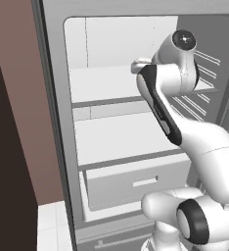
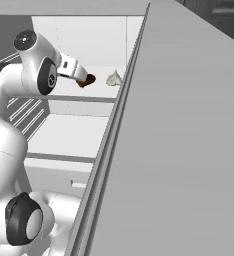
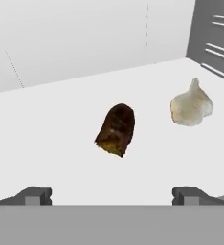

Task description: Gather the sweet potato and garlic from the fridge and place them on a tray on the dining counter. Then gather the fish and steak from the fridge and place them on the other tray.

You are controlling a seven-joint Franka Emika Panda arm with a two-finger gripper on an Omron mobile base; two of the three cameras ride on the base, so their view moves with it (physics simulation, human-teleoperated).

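The fridge (image 1: pixel 57 122) stands open, and my arm reaches onto its upper shelf (image 1: pixel 102 83). On that white shelf lies the sweet potato (image 3: pixel 116 130), a dark brown stubby lump, with the pale garlic (image 3: pixel 191 106) bulb to its right. From the right base view the sweet potato (image 2: pixel 87 80) sits just past my hand and the garlic (image 2: pixel 114 78) lies beside it. My gripper (image 3: pixel 111 195) is open, a short way in front of the sweet potato, with nothing between its fingertips (image 3: pixel 35 195). Fish, steak, both trays and the dining counter are out of view.
The open fridge door (image 2: pixel 179 125) rises as a big grey slab close on the right. Below the upper shelf are a bare lower shelf (image 1: pixel 121 139) and a closed drawer (image 1: pixel 136 184). Wire racks (image 1: pixel 204 73) line the inner right side. A brown wall (image 1: pixel 18 98) stands left.
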